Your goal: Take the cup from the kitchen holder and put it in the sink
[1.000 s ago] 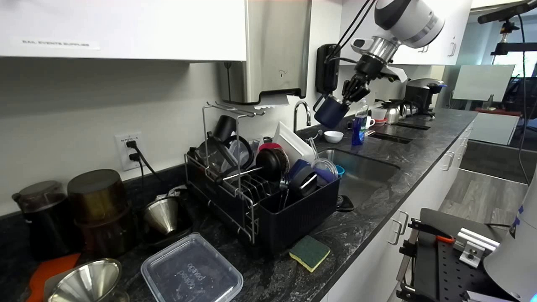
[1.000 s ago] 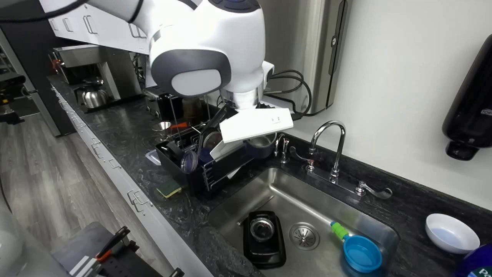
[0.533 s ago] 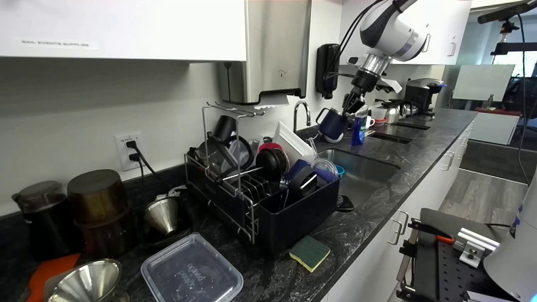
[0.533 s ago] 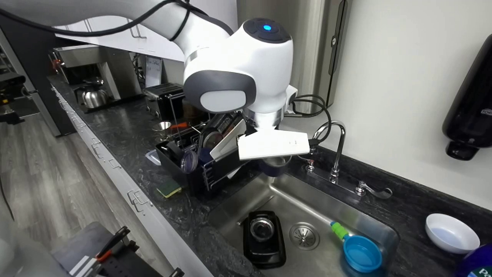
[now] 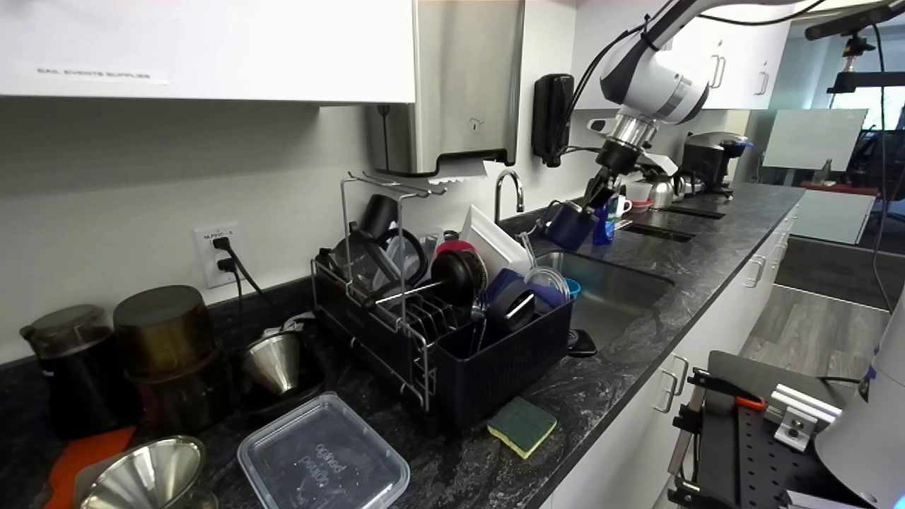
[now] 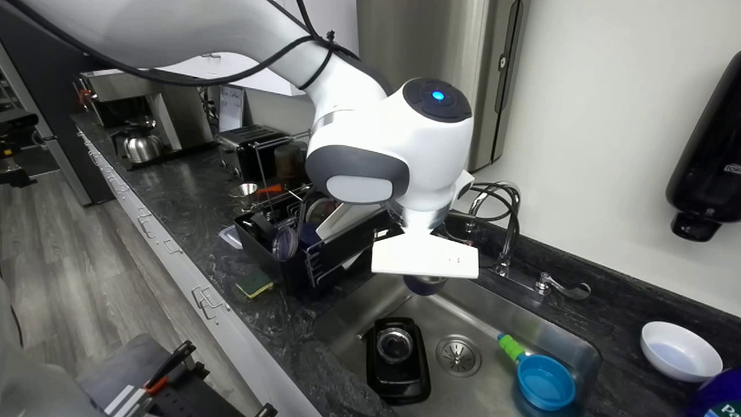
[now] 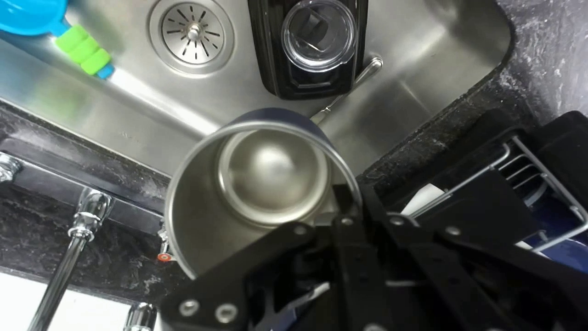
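Note:
The dark navy-blue cup (image 5: pixel 570 227) has a steel inside and a handle turned toward the wall. My gripper (image 7: pixel 357 198) is shut on its rim, one finger inside the wall and one outside. In the wrist view I look down into the cup (image 7: pixel 273 172), which holds nothing. It hangs tilted over the sink (image 6: pixel 492 315), at the corner near the faucet; the wrist housing hides most of the cup (image 6: pixel 425 285) in that exterior view. The kitchen holder, a black rack (image 5: pixel 502 364) crowded with dishes, stands beside the sink.
In the sink lie a black tray (image 6: pixel 399 385) with a clear lid, a metal utensil (image 7: pixel 337 99) and a blue scoop (image 6: pixel 544 379) with a green handle. A curved faucet (image 6: pixel 512 226) rises behind. A white bowl (image 6: pixel 680 350) and soap bottle (image 5: pixel 606 223) stand on the counter.
My arm has come down and away from the rack, carrying the cup lower and further over the sink. The grip on the rim has stayed the same.

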